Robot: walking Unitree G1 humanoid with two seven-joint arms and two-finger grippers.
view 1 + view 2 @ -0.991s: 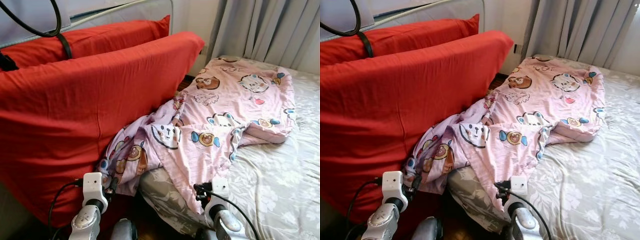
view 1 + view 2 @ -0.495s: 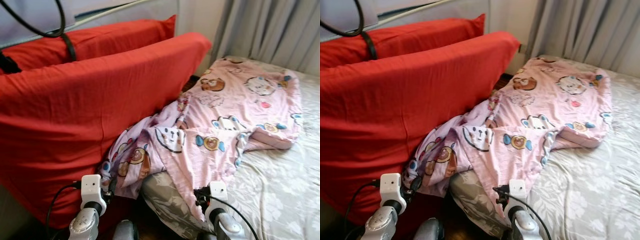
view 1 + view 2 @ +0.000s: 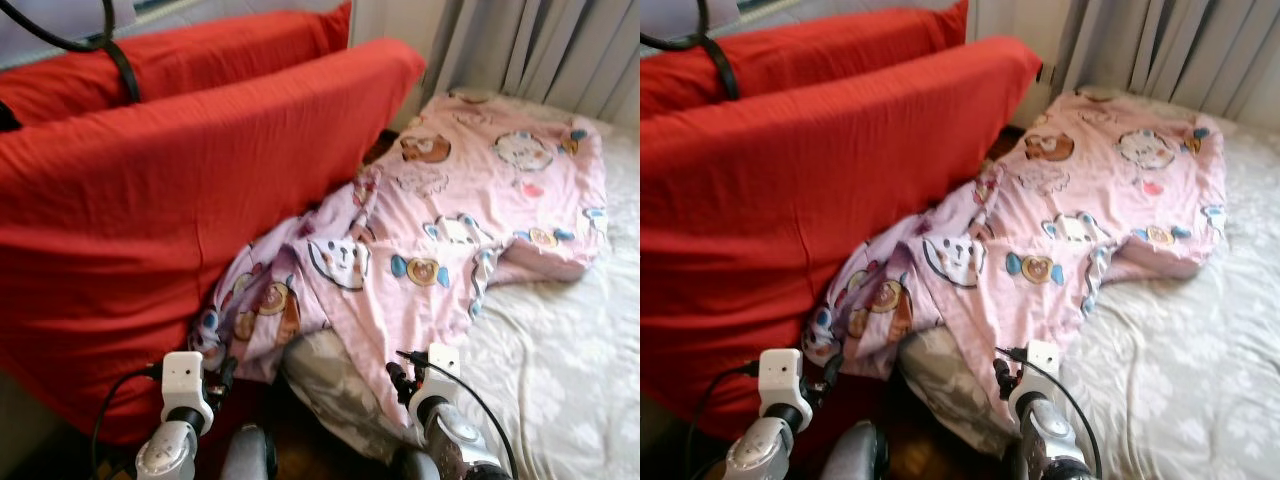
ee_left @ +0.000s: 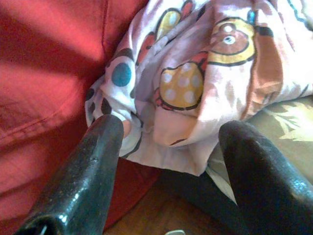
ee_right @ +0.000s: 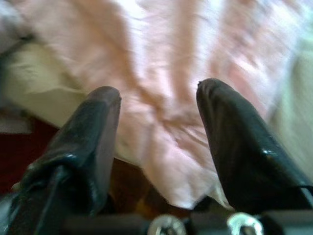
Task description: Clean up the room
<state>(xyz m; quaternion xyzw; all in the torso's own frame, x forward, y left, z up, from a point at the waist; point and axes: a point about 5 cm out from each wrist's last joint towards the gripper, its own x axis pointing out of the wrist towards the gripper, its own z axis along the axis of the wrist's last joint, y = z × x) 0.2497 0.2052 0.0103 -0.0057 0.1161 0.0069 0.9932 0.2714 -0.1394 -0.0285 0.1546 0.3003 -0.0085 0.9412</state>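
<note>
Blanket (image 3: 450,230), one pink sheet printed with cartoon animals, lies rumpled across the bed (image 3: 560,360), its lower corner spilling off the edge against two red cushions (image 3: 180,200) leaning upright beside it. Left end effector (image 4: 166,147) hovers near that hanging corner, fingers apart, holding nothing. Right end effector (image 5: 156,127) sits over the blanket's lower edge, fingers also apart; its view is blurred. Grey curtains (image 3: 540,50) hang behind the bed.
</note>
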